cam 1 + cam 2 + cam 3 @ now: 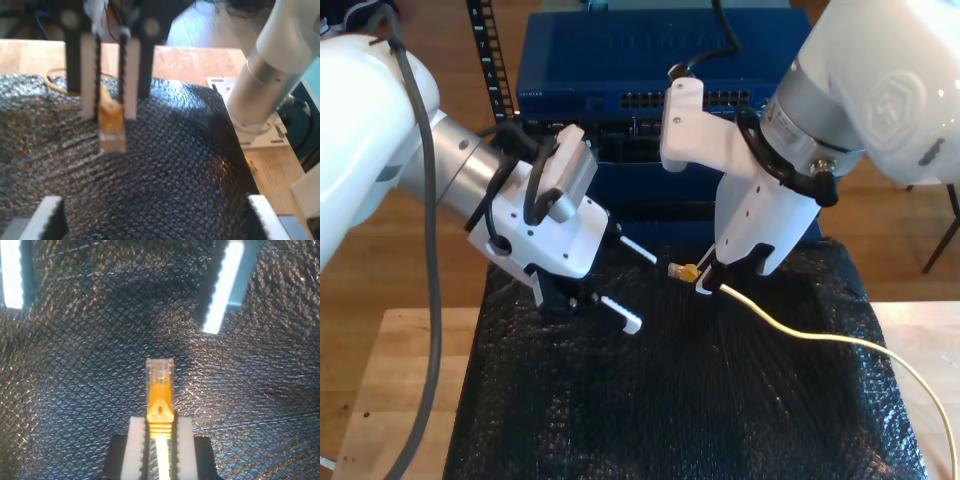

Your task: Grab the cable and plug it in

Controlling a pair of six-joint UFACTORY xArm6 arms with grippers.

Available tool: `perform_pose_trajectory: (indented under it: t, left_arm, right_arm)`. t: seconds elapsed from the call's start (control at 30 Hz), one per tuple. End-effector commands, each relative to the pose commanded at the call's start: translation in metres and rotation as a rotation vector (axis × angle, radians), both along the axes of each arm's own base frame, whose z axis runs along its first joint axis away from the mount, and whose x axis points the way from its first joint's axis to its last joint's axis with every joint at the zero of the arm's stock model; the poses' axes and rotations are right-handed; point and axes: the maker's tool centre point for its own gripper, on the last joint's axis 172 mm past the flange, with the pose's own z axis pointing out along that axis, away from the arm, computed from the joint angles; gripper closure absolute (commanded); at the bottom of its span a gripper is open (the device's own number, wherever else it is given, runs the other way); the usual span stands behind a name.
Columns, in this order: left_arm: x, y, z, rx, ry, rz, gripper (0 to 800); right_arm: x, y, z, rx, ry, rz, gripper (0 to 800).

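Exterior view, layout: black mesh mat [670, 400] over the table; blue switch [650, 75] stands behind it, port row facing the mat.
Cable: yellow cable [820, 335] runs from the exterior view's right edge across the mat up to my second gripper [708, 280].
Second gripper: clamped on the boot just behind the clear plug [160, 371]; white pads [136, 445] on both sides, plug sticking out past the fingertips.
Plug axis: in line with the pads, tip forward and clear of the mat, aimed toward the exterior view's left.
First gripper: my first gripper [620, 285] spread wide, nothing between its fingers; facing the plug [111, 127], near, not touching.
Nearer arm: second, already holding it.
Key relation: ports lie behind and above the plug tip; my read, the plug axis needs turning toward the switch before insertion.
Port match: target port too small to pick out.
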Motion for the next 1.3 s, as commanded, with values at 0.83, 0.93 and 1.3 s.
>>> perform_pose_trajectory:
  t: [0.83,0.93,1.3]
  left_arm:
    - [0.011,-0.014,0.024,-0.091,-0.025,0.037,5]
    - [0.011,-0.014,0.023,-0.092,-0.026,0.036,11]
    - [0.010,-0.014,0.025,-0.098,-0.042,0.025,90]
  right_arm:
    - [0.004,0.001,0.021,0.052,-0.025,-0.026,796]
    - [0.003,0.002,0.020,0.052,-0.022,-0.025,796]
    - [0.006,0.006,0.022,0.053,-0.026,-0.020,796]
